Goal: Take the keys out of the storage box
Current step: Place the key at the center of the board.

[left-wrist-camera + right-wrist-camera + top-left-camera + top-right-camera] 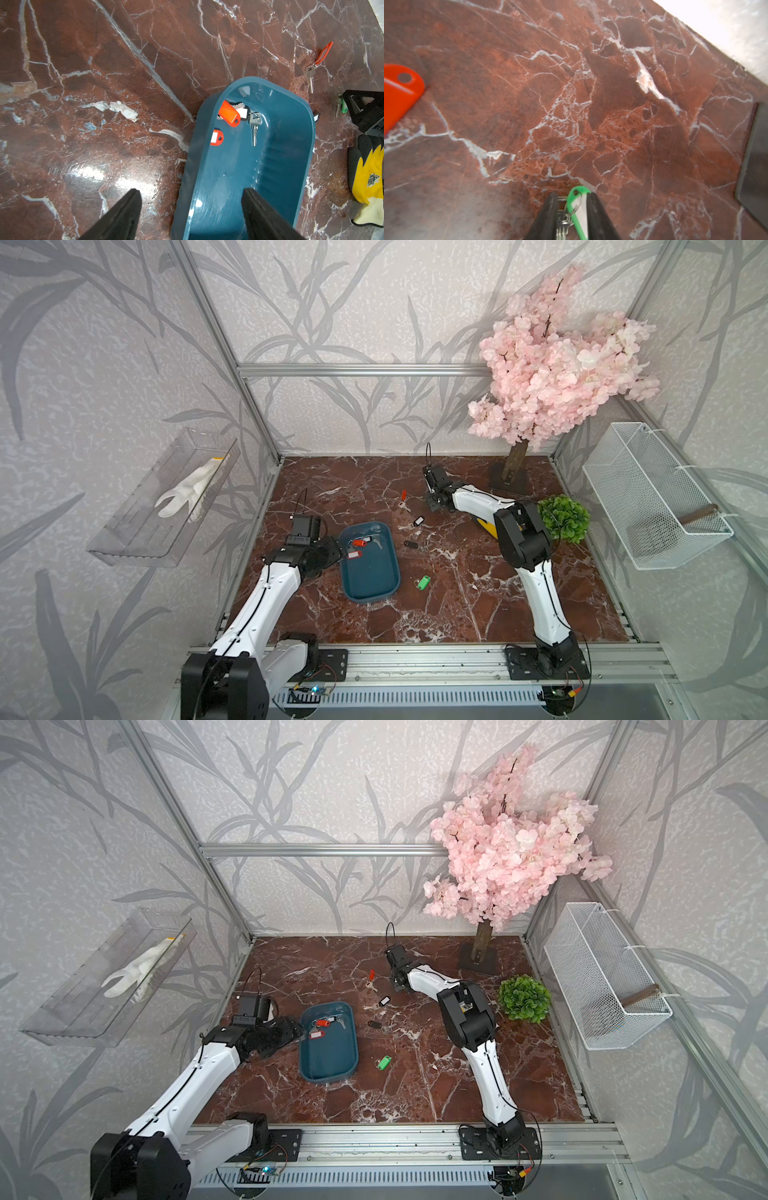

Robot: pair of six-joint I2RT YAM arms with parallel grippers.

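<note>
A dark teal storage box (370, 574) is sitting left of centre on a red marble table (457, 597). The left gripper (191, 189) is hanging at the box's side with its jaws spread wide and nothing in them. One finger is standing outside over the table and the other inside the box, so the wall is rising between them.

In the box's far end, keys are lying bunched together. There is a red tag (229, 114), a second red tag (217, 137) with a white label against the wall, and a silver key (254, 128) touching a white tag tucked under the first red one.

Out on the table, right of the box, four more keys are lying apart:
- a red-tagged key (403, 495) farthest back
- a black-tagged key (417, 521) with a white label
- a plain black tag (411, 544)
- a green-tagged key (423, 582) nearest the front

The right gripper (572, 195) is reaching toward the back of the table with another green key (578, 205) between its fingers. The jaws are standing slightly apart, and whether they are pinching it cannot be told.

A yellow glove (367, 176) is lying under the right arm, beside a leafy green ball (563, 518) and a pink blossom tree (557, 364)
</note>
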